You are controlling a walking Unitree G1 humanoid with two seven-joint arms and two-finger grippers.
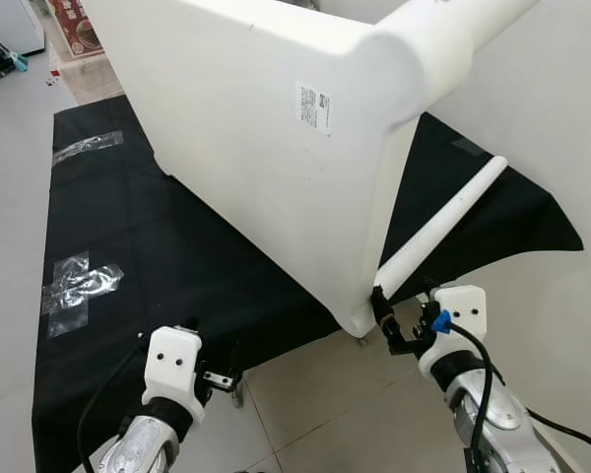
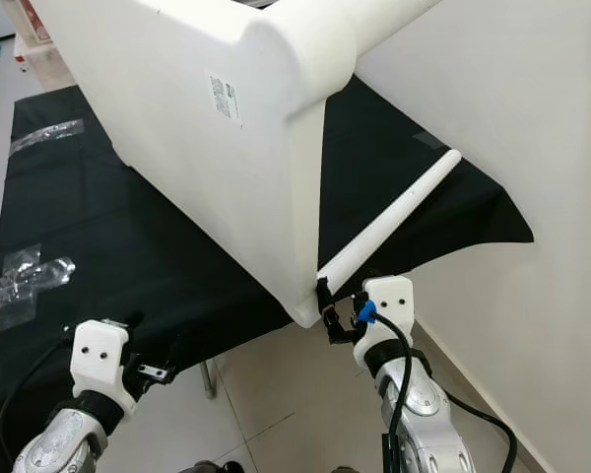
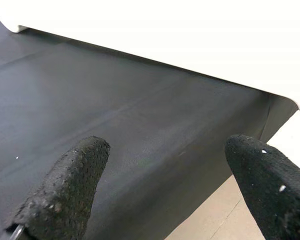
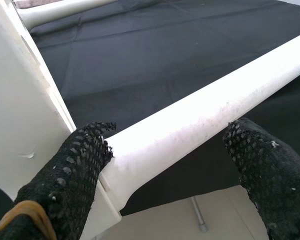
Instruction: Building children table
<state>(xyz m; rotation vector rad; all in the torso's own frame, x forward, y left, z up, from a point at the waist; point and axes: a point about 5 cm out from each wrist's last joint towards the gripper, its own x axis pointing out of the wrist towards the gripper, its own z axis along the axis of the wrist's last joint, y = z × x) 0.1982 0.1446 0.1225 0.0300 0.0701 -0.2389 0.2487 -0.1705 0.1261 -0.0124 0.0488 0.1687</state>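
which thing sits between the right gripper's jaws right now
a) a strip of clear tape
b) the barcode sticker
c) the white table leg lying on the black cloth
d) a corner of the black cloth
c, the right wrist view shows the white table leg running between the two black fingers of the right gripper, whose jaws stand spread on either side of it.

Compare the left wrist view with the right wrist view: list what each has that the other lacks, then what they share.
Left wrist view alone: the left tool, fingers spread open with nothing between them, above the table's edge. Right wrist view alone: the right tool, open, its fingers straddling the long white cylindrical table leg, plus a thin metal support leg below the edge. Shared: the black cloth-covered work table, the large white plastic tabletop panel and pale floor tiles.
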